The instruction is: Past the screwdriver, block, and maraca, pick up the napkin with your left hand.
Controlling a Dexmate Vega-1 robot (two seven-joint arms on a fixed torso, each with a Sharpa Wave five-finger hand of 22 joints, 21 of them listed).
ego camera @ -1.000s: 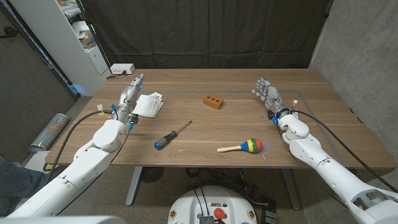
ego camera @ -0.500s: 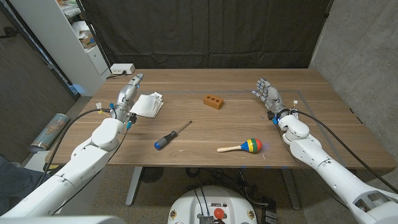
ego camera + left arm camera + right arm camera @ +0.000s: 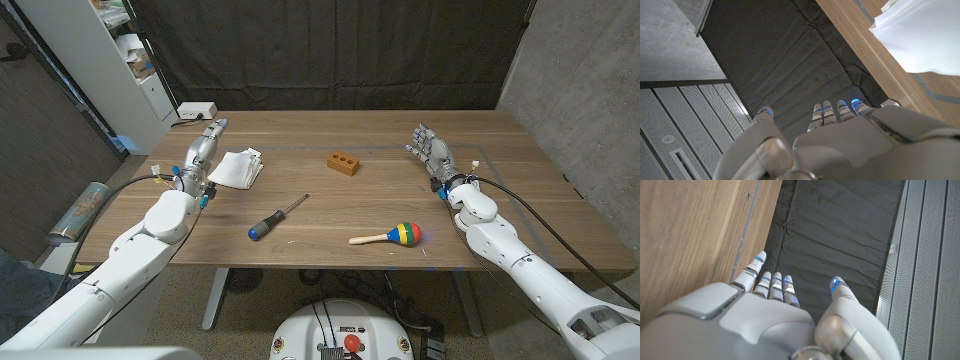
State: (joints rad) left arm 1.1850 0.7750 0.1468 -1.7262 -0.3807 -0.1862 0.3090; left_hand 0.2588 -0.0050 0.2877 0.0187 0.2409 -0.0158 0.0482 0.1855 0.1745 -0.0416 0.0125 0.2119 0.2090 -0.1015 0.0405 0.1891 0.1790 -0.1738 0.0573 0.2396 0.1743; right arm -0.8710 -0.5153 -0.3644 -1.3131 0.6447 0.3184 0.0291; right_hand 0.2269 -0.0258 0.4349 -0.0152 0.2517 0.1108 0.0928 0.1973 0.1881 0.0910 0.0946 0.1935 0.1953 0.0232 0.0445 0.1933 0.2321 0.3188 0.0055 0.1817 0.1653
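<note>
A white folded napkin (image 3: 238, 168) lies on the wooden table (image 3: 350, 205) at the far left; a corner of the napkin (image 3: 922, 37) also shows in the left wrist view. My left hand (image 3: 203, 153) stands just left of it, fingers straight and apart, holding nothing; the left hand (image 3: 840, 145) looks the same in its wrist view. A screwdriver (image 3: 276, 217) with a blue-black handle lies in the near middle. An orange block (image 3: 343, 163) sits mid-table. A striped maraca (image 3: 390, 236) lies near the front. My right hand (image 3: 429, 150) stands open at the right, and the right hand (image 3: 775, 315) grips nothing.
A white power strip (image 3: 197, 110) sits at the table's back left corner. A white shelf unit (image 3: 130, 60) stands beyond the left edge. A black curtain (image 3: 330, 50) hangs behind the table. Bare wood lies between the napkin and the block.
My left hand has drifted slightly left and back, away from the napkin's edge. The right hand and the objects have stayed put.
</note>
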